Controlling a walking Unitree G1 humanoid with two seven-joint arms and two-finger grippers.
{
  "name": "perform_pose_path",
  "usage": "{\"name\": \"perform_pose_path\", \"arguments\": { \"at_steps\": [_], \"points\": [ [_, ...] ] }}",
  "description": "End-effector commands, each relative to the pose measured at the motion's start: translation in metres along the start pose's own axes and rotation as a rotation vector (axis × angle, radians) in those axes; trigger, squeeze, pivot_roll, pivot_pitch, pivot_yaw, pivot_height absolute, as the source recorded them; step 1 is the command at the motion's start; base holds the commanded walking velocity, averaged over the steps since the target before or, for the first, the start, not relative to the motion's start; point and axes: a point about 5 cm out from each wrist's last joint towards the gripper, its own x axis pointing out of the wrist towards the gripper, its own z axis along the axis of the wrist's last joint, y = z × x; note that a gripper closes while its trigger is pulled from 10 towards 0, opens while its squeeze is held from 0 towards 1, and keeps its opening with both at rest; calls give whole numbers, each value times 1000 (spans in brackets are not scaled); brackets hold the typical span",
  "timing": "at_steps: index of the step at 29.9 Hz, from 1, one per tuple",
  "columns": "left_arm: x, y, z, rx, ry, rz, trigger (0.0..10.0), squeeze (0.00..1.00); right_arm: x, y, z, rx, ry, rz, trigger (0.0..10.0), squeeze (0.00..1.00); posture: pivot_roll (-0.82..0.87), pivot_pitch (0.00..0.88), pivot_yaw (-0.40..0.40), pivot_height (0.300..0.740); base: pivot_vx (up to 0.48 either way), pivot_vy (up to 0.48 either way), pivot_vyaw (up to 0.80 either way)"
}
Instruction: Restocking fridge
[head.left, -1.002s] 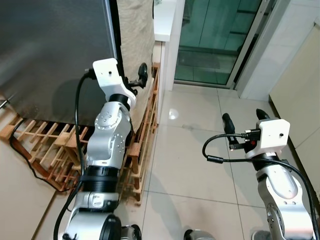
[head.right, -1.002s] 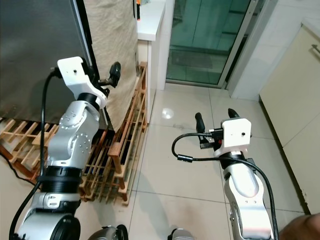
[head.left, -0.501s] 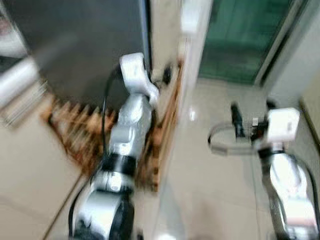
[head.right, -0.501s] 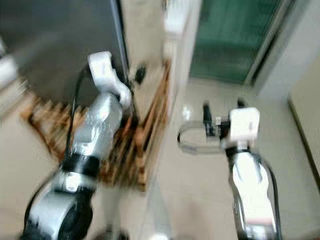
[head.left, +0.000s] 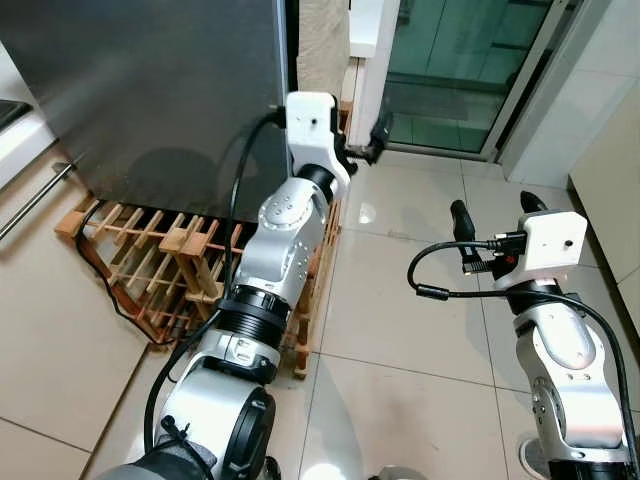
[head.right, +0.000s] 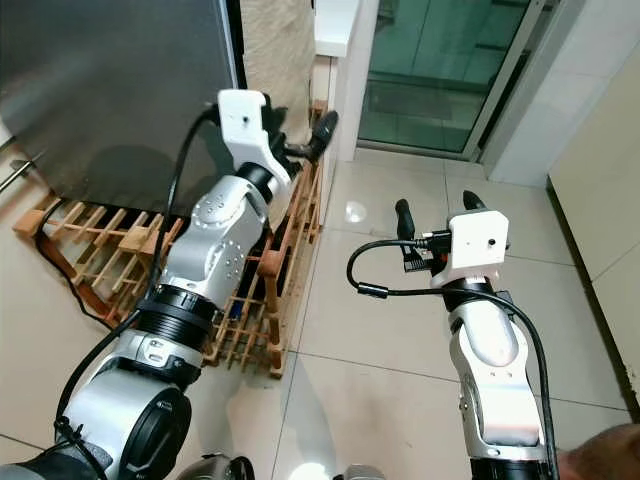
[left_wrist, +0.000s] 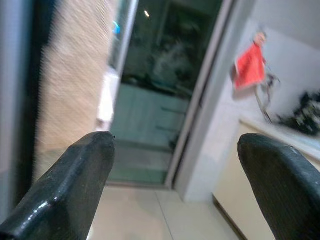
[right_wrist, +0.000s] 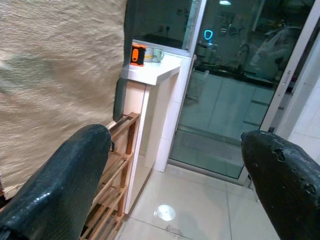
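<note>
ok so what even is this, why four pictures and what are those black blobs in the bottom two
It is a humanoid robot in a kitchen, seen through its own cameras. The top two pictures come from its head, looking down at its two silver arms. The bottom two come from cameras on the wrists; the black blobs are the fingers of each claw, seen from close behind.

The left claw is raised by the edge of the dark fridge, which stands on a wooden pallet. The right claw is held out over the tiled floor, towards a glass door. Both claws are open and hold nothing. A small orange thing sits on a white counter past the fridge.
</note>
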Motion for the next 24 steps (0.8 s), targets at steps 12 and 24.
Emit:
{"name": "perform_pose_path", "arguments": {
  "at_steps": [12, 24],
  "points": [
    [-77, 66, -10, 9, -9, 194, 10000, 0, -3, -1, 7, 27, -31, -7, 10000, 0, -176, 52, 10, 740, 0, 0, 0],
    [-182, 87, -12, 280, 87, 413, 10000, 0, -60, -16, 4, -114, -26, -69, 10000, 0, -135, 35, -42, 740, 0, 0, 0]
  ]
}}
